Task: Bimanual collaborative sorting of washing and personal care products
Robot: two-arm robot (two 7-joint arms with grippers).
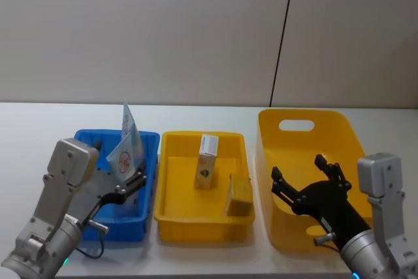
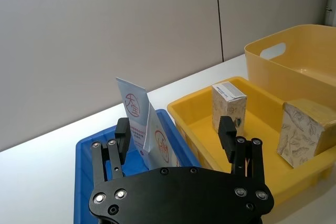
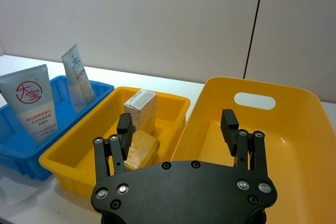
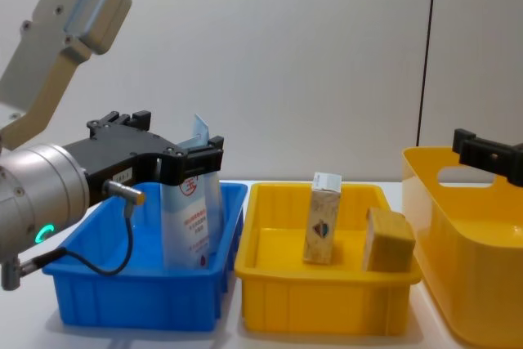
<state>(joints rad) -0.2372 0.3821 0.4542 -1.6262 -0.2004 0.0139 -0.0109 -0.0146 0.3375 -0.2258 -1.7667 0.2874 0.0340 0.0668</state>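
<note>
- Left tool [image 2: 174,125] is at the lower left of the head picture, over the blue bin [image 1: 147,138]. Its two fingers are spread wide apart and hold nothing.
- Two soft tubes stand in the blue bin, and both lean a little.
- The front tube [image 1: 125,155] has a round red mark on it. The back tube [image 1: 127,121] pokes up higher behind it.
- In the chest picture, the fingertips of this tool are right by the top of the front tube. I cannot tell if they touch it.
- Right tool [image 3: 177,123] is at the lower right of the head picture, over the big yellow bin [image 1: 333,125]. Its fingers are also wide open and hold nothing.
- The small yellow bin [image 1: 189,207] sits in the middle of the frame, between the blue bin and the big yellow bin.
- The tall carton [image 1: 207,161] stands upright near the middle of the small yellow bin.
- The tan block [image 1: 240,195] is in the same bin. It is lower and to the right of the carton, close to it but with a gap between.
- All three bins sit in a row on the white surface [image 1: 39,129].
</note>
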